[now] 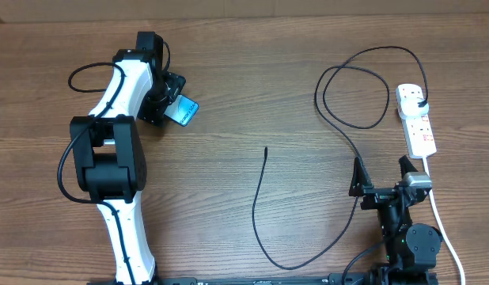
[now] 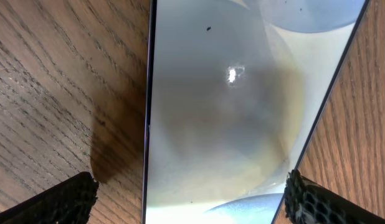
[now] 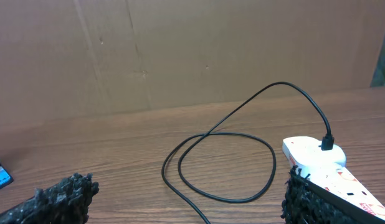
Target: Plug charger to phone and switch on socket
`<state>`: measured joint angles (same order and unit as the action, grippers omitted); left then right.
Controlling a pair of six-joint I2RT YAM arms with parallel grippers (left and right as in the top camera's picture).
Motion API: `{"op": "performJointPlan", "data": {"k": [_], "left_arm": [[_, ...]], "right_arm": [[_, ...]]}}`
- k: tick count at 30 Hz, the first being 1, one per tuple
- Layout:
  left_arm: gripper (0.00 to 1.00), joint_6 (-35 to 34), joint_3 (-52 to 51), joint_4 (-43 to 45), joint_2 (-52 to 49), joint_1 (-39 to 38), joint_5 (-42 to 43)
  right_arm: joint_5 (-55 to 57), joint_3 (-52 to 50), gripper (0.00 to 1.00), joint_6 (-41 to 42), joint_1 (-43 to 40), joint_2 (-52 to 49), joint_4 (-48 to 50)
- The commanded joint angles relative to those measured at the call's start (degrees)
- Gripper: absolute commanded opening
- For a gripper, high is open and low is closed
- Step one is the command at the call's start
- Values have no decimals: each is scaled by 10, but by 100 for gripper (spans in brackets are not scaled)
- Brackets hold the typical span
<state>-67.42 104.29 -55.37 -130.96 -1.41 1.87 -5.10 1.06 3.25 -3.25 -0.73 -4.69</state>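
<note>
Overhead: the socket (image 1: 416, 119) lies with the charger's (image 1: 256, 202) black plug seated in its far end; the cable loops left of the socket, and its free tip lies well left of it, touching nothing; the phone (image 1: 183, 110) rests far left of the socket, at the left gripper (image 1: 172, 107); the right gripper (image 1: 382, 174) sits just nearer than the socket, spread wide, empty.

Left wrist: 2 fingers (image 2: 61, 202) straddle the phone, wide apart, not clamping it.

Right wrist: both pads (image 3: 55, 199) stand apart with nothing between them, the socket just ahead.
</note>
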Motion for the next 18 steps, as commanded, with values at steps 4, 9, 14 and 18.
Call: {"op": "performJointPlan", "data": {"k": [4,9,14,18], "left_arm": [[100,-10,13,-1,-9,1,-12],[100,-19,13,-1,-10,1,-16],[100,-33,13,4,-11,1,-18],[99,-33,33,-4,-26,1,-19]], "right_arm": [[1,-6,100,4,4,6,3],[1,-6,100,4,4,6,3],[1,-6,100,4,4,6,3],[1,-6,100,4,4,6,3]]}}
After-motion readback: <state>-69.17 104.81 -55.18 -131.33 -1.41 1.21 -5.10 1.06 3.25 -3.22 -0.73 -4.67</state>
